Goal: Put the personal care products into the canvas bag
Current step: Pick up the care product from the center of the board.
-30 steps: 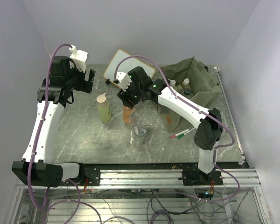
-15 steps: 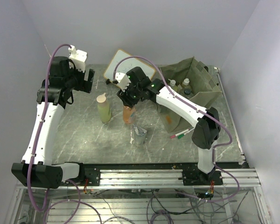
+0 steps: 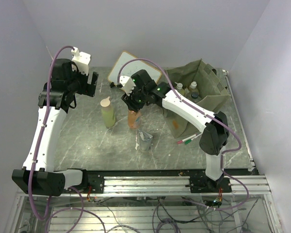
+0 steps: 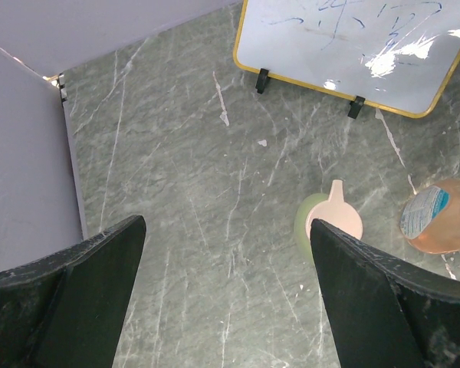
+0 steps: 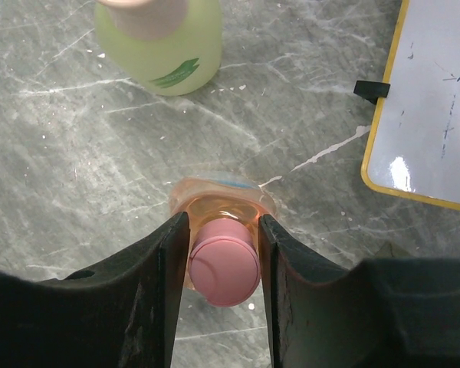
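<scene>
My right gripper (image 3: 134,109) is shut on the pink cap of the orange-pink bottle (image 3: 133,120), which stands upright on the table; in the right wrist view the fingers (image 5: 169,253) press both sides of the bottle's cap (image 5: 224,264). The pale-green bottle (image 3: 107,113) stands just left of it and also shows in the left wrist view (image 4: 314,218). A clear pouch (image 3: 144,141) lies in front. The olive canvas bag (image 3: 211,87) stands at the back right with several bottles (image 3: 186,90) inside. My left gripper (image 3: 91,83) is open and empty, high at the back left.
A wood-framed whiteboard (image 3: 132,68) leans at the back centre, close behind the right gripper. Red and green marker pens (image 3: 188,140) lie in front of the bag. The side walls stand close on the left and right.
The right arm has shifted slightly left over the orange-pink bottle. The left arm has not moved.
</scene>
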You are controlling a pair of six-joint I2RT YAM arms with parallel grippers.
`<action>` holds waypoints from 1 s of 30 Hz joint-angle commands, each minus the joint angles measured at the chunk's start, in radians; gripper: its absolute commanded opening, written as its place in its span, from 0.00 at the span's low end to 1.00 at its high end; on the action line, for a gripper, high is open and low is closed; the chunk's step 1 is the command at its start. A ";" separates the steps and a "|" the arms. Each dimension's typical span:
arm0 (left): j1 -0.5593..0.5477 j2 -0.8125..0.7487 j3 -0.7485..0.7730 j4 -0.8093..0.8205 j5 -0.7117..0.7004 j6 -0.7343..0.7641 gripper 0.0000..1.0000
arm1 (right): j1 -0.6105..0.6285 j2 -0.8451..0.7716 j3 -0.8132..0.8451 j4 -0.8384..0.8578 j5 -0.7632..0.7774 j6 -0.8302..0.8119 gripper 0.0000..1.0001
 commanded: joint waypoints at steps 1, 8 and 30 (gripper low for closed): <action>0.008 -0.010 0.001 0.037 -0.008 0.004 0.99 | 0.001 -0.009 0.017 -0.013 0.024 -0.013 0.40; 0.009 -0.014 -0.001 0.036 -0.012 0.007 0.99 | 0.001 -0.021 0.007 -0.012 0.033 -0.019 0.41; 0.008 -0.022 -0.007 0.036 -0.015 0.011 0.99 | 0.000 -0.039 -0.022 -0.008 0.052 -0.030 0.46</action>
